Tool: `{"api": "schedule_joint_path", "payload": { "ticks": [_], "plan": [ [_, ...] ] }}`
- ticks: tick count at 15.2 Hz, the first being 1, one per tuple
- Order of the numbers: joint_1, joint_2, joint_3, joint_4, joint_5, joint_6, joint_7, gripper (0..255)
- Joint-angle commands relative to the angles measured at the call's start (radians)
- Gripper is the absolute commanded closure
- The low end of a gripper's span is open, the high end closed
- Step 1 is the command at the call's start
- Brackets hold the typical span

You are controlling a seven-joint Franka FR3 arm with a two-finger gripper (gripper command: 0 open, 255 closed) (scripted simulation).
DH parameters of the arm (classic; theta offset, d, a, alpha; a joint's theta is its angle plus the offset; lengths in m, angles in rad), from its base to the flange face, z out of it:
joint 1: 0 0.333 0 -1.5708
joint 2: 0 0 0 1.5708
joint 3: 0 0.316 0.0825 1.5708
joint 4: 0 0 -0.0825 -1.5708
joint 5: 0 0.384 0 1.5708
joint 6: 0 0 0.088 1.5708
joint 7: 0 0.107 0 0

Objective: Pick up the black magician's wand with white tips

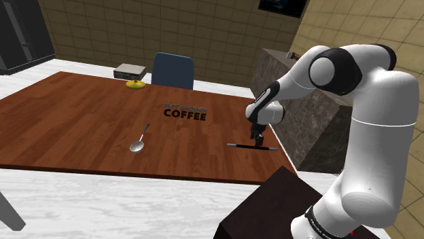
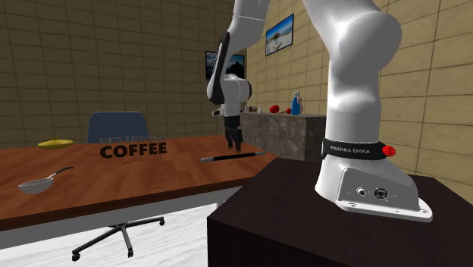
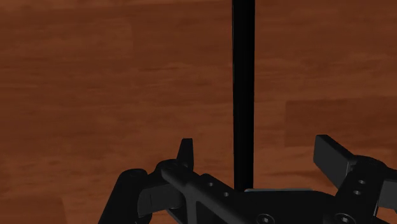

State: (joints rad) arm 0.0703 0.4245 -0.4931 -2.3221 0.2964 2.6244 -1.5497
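On the shoulder view's left, a spoon (image 1: 139, 140) lies on the table (image 1: 68, 122). Past the COFFEE lettering (image 1: 184, 113), there's the wand (image 1: 238, 144), flat near the table's right edge. The gripper (image 1: 257, 140) hangs right over its middle, fingers (image 3: 184, 156) spread either side of the black shaft, touching nothing. It looks light, stiff, thin and apt to roll, so a square pinch at mid-length should keep it balanced.
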Motion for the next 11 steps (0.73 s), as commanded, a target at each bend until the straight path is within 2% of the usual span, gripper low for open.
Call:
{"api": "schedule_joint_path", "payload": {
  "ticks": [1, 5, 6, 11],
  "plan": [
    [-0.017, 0.028, 0.019, 0.008, 0.022, 0.019, -0.018, 0],
    [-0.037, 0.063, 0.044, 0.017, 0.048, 0.044, -0.035, 0],
    [-0.035, 0.06, 0.043, 0.015, 0.047, 0.043, -0.034, 255],
    [-0.034, 0.06, 0.043, 0.015, 0.046, 0.043, -0.033, 255]
  ]
}}
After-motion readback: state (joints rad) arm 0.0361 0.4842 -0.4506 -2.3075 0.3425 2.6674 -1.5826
